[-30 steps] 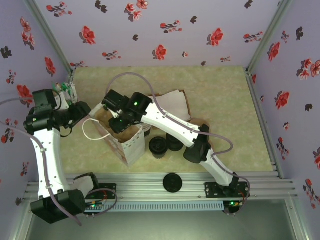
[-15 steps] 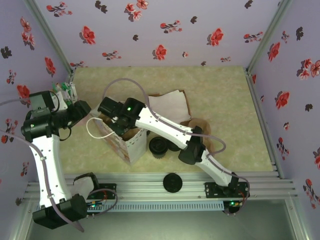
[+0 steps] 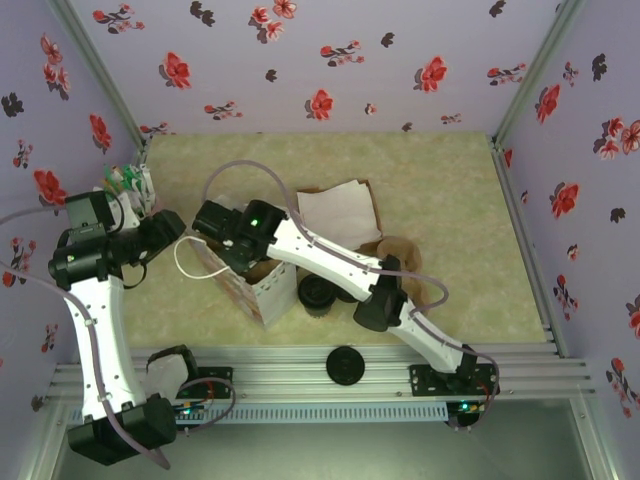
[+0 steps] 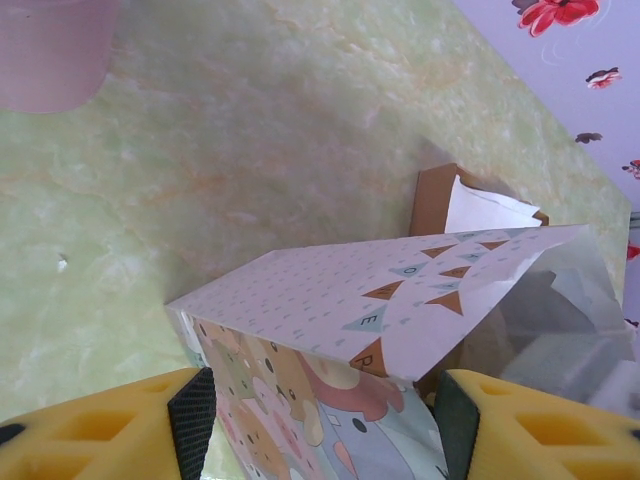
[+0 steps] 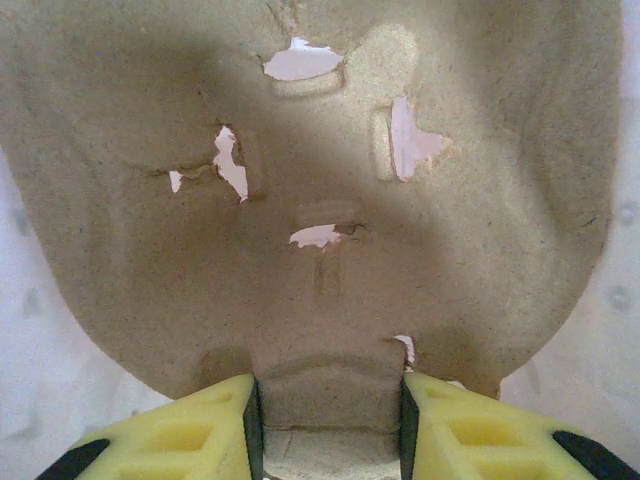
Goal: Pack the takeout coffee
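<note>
The right end effector (image 5: 327, 412) clamps a pulp tray (image 5: 320, 200) inside the paper bag (image 3: 258, 295). The left end effector (image 4: 325, 400) gapes in the air left of the bag, a lidded cup (image 3: 318, 293) nearby.

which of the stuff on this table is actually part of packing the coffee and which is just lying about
For the job: lidded black cup; patterned paper bag; pulp carrier, held by the right gripper inside the bag.
Lying about: spare black lid on the front rail; white paper sheet on brown card.
</note>
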`<action>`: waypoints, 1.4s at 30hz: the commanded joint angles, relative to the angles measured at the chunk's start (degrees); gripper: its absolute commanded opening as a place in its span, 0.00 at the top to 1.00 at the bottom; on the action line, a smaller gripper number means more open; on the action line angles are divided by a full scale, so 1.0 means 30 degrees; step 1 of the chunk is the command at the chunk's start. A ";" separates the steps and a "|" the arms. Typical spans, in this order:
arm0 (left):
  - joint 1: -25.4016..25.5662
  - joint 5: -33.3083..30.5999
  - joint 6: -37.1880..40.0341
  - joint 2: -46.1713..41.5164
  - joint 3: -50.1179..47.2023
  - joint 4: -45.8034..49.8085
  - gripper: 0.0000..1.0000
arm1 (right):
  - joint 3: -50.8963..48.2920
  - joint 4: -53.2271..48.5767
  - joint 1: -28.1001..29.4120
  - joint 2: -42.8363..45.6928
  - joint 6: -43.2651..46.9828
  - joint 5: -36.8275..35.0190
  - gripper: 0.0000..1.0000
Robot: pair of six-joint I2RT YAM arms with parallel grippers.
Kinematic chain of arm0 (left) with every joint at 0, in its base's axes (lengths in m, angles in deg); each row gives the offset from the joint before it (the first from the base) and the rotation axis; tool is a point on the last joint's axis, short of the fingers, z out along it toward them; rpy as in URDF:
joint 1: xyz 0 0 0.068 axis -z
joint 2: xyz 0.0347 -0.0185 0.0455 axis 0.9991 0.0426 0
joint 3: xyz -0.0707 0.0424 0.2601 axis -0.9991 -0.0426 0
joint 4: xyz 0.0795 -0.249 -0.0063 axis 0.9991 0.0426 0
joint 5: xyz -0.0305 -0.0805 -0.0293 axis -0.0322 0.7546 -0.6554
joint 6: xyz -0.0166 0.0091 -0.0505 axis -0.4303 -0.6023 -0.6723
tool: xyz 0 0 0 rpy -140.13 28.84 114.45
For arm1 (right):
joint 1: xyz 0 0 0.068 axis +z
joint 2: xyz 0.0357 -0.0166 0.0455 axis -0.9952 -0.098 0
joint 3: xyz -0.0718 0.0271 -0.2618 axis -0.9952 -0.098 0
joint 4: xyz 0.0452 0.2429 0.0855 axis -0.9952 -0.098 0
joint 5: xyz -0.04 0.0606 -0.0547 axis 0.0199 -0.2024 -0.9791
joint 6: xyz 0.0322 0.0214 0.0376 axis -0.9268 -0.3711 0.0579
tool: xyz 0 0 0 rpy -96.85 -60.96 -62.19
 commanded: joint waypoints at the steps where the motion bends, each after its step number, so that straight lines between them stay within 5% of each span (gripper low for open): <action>1: -0.0149 -0.0057 -0.0089 -0.0362 -0.0209 -0.0242 0.38 | 0.0366 -0.0905 0.0096 -0.0796 -0.0438 0.0299 0.62; 21: -0.0160 -0.0559 -0.0258 -0.0751 -0.0299 -0.0419 0.39 | -0.0427 -0.0982 -0.0063 -0.2324 -0.0616 0.1247 0.60; 42: -0.0163 -0.0618 -0.0536 -0.1039 0.0423 -0.0247 0.36 | -0.0171 -0.0585 -0.0264 -0.0626 -0.0649 0.1770 0.36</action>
